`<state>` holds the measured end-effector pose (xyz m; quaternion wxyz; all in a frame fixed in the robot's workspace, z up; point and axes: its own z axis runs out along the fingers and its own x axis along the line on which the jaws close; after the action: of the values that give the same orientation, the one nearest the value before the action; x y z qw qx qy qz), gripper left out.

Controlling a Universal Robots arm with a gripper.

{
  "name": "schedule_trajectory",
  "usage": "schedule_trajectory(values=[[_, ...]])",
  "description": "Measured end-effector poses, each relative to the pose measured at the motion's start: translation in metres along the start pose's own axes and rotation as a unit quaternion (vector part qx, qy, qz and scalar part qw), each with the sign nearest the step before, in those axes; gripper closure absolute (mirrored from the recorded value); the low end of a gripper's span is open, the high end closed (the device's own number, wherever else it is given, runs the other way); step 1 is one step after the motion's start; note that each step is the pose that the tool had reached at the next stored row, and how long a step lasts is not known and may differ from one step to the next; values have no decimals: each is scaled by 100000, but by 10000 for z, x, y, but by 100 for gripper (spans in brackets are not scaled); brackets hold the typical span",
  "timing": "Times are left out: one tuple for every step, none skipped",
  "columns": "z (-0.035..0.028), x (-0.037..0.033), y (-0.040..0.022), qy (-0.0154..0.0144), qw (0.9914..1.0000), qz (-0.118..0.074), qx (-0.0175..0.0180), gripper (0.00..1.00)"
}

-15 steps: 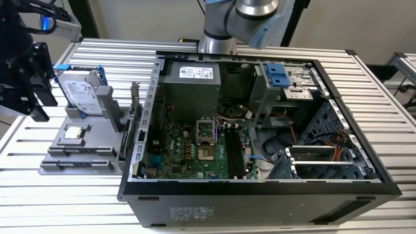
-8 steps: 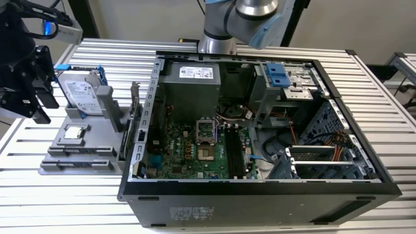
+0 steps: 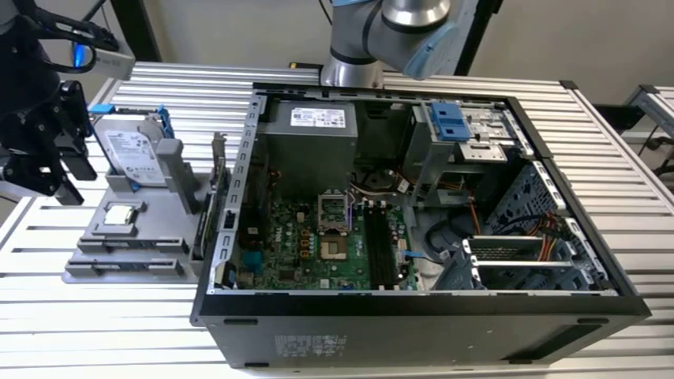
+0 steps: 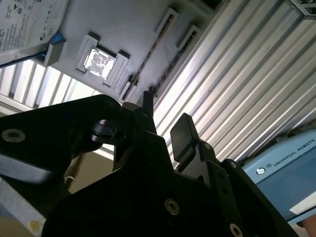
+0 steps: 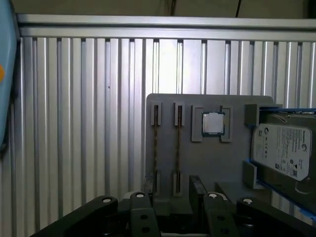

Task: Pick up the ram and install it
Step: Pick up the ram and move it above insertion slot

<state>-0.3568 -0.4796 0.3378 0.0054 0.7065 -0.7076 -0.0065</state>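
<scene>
Ribbed metal table (image 3: 616, 142). At exterior view's left, gripper (image 5: 173, 195) hung above grey holder (image 5: 197, 163), fingers spread, empty; ram (image 5: 177, 143) stood edge-up in holder slot, second stick (image 5: 155, 143) beside; then processor (image 5: 213, 123), hard drive (image 5: 281, 148). Open computer case (image 3: 421, 320) at exterior view's right.

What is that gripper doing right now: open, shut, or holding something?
The gripper: open, holding nothing, near the grey parts tray.

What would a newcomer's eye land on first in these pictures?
The open computer case dominates the exterior view, its green motherboard exposed. On that view's left, a grey holder carries a hard drive. Two ram sticks stand edge-on in it in the first wrist view; the second wrist view shows the gripper open, empty.
</scene>
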Motion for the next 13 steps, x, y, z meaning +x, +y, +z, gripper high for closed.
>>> schedule_trajectory(values=[[10,0,0,-2,100000,43,4,0],[19,0,0,1,100000,73,0,0],[29,0,0,-4,100000,110,4,0],[37,0,0,-2,100000,133,-1,0],[47,0,0,2,100000,155,-3,0],[56,0,0,-1,100000,171,-1,0],[64,0,0,-3,100000,186,2,0],[73,0,0,1,100000,194,-3,0],[80,0,0,1,100000,201,-3,0],[87,0,0,0,100000,209,-3,0],[94,0,-1,2,100000,211,-5,0],[101,0,-1,0,100000,217,-2,0],[107,0,-1,1,100000,219,-2,0]])
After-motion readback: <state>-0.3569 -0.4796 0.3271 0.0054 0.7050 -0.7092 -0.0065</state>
